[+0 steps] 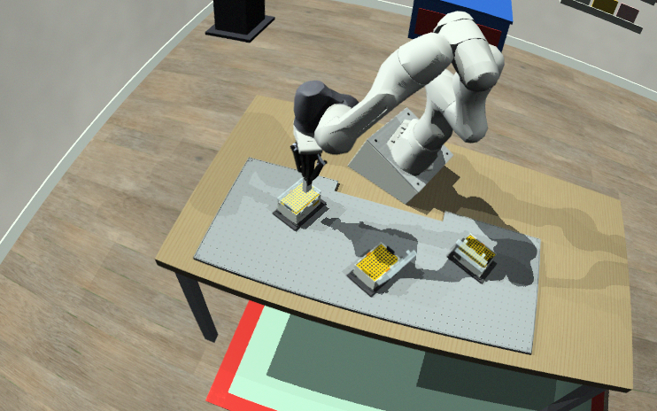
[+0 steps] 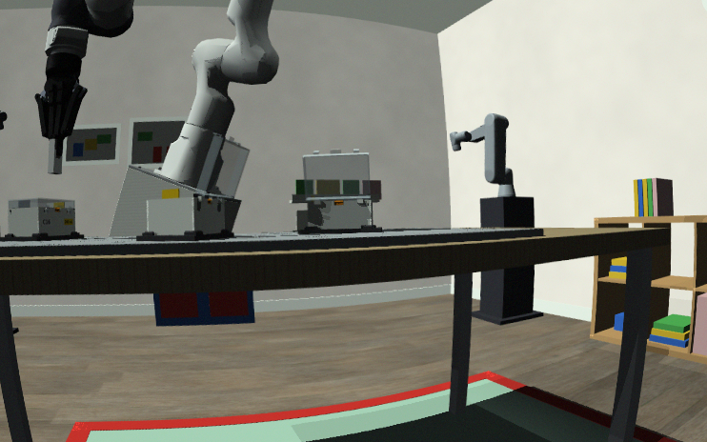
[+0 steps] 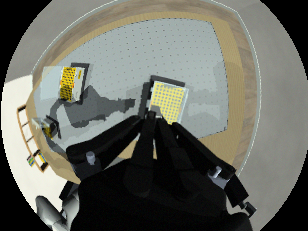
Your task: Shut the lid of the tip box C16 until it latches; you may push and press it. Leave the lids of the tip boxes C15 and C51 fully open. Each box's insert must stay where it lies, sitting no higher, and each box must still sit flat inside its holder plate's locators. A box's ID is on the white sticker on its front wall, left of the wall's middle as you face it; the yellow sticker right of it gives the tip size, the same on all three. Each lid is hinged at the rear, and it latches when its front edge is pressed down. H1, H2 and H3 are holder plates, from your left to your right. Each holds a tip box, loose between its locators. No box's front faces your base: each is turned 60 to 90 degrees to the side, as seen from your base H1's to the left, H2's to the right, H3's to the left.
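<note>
The tip box (image 1: 298,204) nearest the arm sits on its dark holder plate (image 1: 289,221) at one end of the grey perforated board (image 1: 271,271), its clear lid down over the yellow tip grid; its white sticker is too small to read for certain; the tool (image 1: 306,185) hangs just above its rear edge, apart from it, fingers clenched together on nothing; the middle tip box (image 1: 378,265) and the far tip box (image 1: 474,252) stand with lids raised; the board lies on the wooden desk (image 1: 581,271).
</note>
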